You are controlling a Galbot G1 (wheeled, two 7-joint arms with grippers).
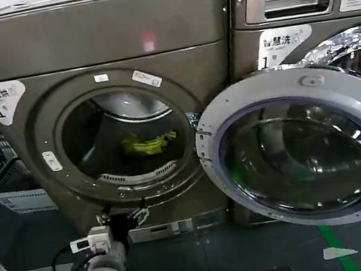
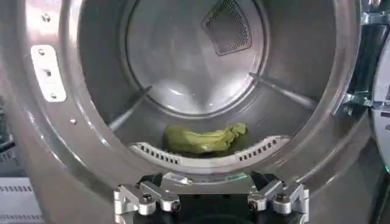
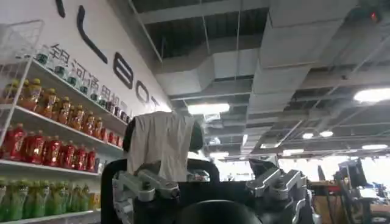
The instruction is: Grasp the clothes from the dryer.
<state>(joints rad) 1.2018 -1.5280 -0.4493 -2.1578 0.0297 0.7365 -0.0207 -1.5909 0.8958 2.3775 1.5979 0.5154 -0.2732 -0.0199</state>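
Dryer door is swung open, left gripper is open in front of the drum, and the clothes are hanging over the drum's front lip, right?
Not quite. The clothes lie on the drum floor inside the dryer, behind the front lip, not over it; the left wrist view shows this. The door is swung open, and the left gripper is open in front of the drum mouth.
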